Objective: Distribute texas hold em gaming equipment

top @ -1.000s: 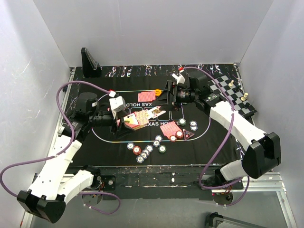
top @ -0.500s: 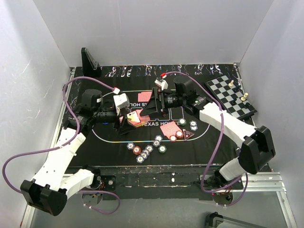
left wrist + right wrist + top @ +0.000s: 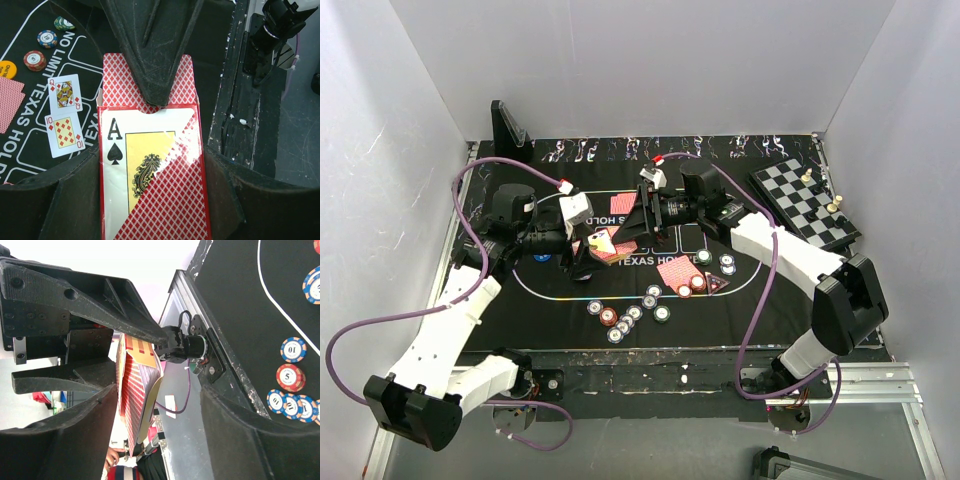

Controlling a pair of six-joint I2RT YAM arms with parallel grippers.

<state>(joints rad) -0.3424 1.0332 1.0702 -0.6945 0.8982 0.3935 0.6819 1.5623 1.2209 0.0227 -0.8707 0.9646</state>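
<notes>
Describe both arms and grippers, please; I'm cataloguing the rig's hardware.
The left arm and right arm have white links with black joints. A purple cable loops along each. The left gripper and right gripper are black with broad, tapered fingers.

From my seat I see a black mat with white Texas Hold'em lettering covering the worktop. A black-and-white chessboard lies askew at the far right, with a few pale pieces on it. A black angled stand stands far left.
</notes>
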